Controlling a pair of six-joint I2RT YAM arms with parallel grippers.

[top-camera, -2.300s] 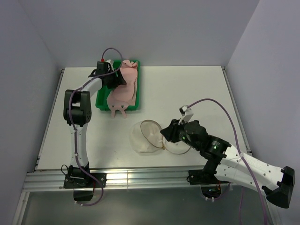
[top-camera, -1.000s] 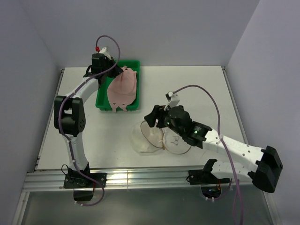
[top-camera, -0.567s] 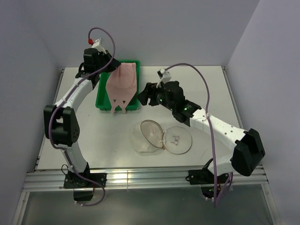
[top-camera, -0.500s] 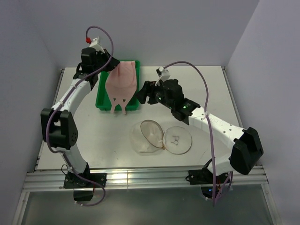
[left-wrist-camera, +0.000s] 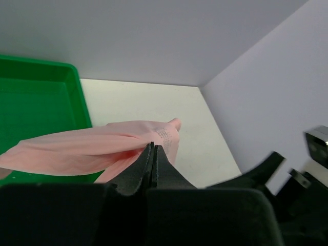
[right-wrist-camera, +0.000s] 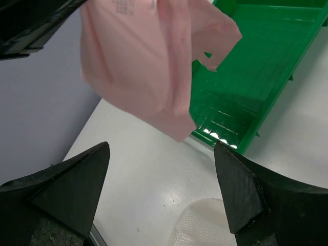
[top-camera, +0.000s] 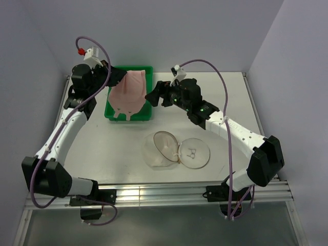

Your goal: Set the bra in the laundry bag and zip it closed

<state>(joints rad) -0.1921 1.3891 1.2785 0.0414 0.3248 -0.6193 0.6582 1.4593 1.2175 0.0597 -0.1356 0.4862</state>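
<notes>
Hanging from the left gripper, the bra is held clear above the green tray at the table's far-left. In the left wrist view the left jaws are seen clamped tight on one end of the fabric, w/ the printed label just beside the tips. The garment's long axis is set top-to-bottom: pinched end up, straps dangling at the low end over the tray's near rim.

The right gripper is spread wide and nothing is gripped by it. It is positioned just beside the bra's right edge. In the right wrist view the pink cloth is framed btwn the two fingers, a little beyond them. A second hold on the free lower part is judged to be the step in hand, and the right arm is the nearer one for that.

The laundry bag is seen lying open on the table in two halves, well apart from the bra, toward the arm bases and nearer the right arm. For the drop, the bra must be carried from tray to bag, i.e. toward the near edge. Zip not yet done.
</notes>
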